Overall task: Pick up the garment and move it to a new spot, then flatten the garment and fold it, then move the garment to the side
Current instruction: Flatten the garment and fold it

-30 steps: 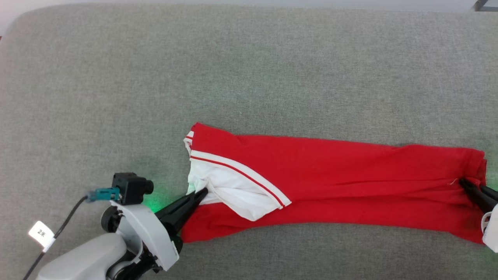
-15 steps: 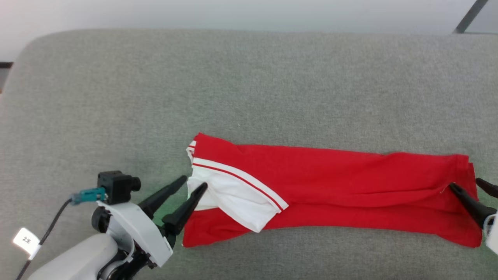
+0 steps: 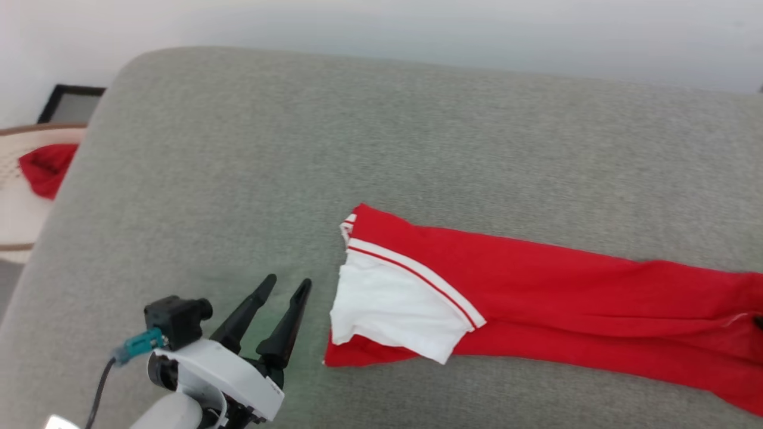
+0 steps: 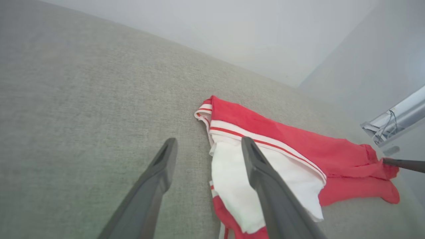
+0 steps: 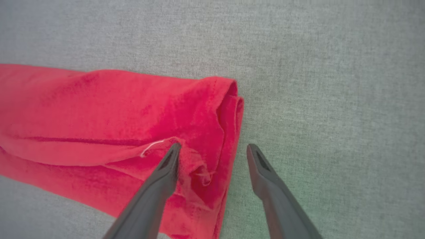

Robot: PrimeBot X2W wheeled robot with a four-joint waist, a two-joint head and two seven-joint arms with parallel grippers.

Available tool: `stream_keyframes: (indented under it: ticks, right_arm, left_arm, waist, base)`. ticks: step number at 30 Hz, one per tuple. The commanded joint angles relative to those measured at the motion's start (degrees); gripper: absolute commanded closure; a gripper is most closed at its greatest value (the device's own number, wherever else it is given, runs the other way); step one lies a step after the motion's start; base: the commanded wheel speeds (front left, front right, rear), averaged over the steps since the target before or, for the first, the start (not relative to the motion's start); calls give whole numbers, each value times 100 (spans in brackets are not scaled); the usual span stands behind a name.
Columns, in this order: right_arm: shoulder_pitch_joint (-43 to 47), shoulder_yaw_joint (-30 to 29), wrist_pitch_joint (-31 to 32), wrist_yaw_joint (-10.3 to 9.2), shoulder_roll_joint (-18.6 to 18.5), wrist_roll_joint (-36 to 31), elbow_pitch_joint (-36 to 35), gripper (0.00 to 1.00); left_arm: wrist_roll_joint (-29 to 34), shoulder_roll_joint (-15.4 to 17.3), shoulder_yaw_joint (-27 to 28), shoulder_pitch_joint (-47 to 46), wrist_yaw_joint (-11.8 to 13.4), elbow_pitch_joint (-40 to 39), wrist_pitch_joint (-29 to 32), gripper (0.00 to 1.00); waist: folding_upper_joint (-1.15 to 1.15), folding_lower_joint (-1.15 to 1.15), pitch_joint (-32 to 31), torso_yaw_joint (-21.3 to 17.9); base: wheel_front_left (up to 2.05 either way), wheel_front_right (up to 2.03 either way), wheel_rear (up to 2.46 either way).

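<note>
Here, in the head view, the garment [image 3: 536, 286] lies folded into a long red strip on the grey fabric surface [image 3: 238, 149], its white sleeve on top at the left end. The left gripper [image 3: 288, 280] sits just beside that sleeve, clear of it, jaws spread and empty. A cream basket [image 3: 18, 208] with a red cloth [image 3: 45, 170] stands far left.

In the left wrist view, the left gripper [image 4: 208, 141] has one finger crossing in front of the white sleeve.

In the right wrist view, the right gripper [image 5: 213, 146] straddles the garment's red end, jaws wide, gripping nothing.
</note>
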Motion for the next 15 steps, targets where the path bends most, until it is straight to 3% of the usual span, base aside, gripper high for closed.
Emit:
stream_keyframes:
  ticks: [1, 6, 15]
  right_arm:
    - [-37, -73, 56, -7, 3, -80, 60, 0]
    - [-117, -304, 446, -7, 79, -299, 397, 0]
    - [-175, -484, 1535, -1, 544, -554, 658, 0]
  left_arm:
    - [137, -95, 143, 114, -30, 14, 6, 0]
    - [1036, -559, 872, 413, -80, 41, 5, 0]
    - [3241, -1317, 2254, 794, -20, -439, 5, 0]
  waist:
    - [0, 0, 14, 207]
    - [0, 0, 19, 450]
    - [0, 0, -7, 576]
  base:
    - [0, 0, 0]
    - [0, 0, 0]
    - [0, 0, 0]
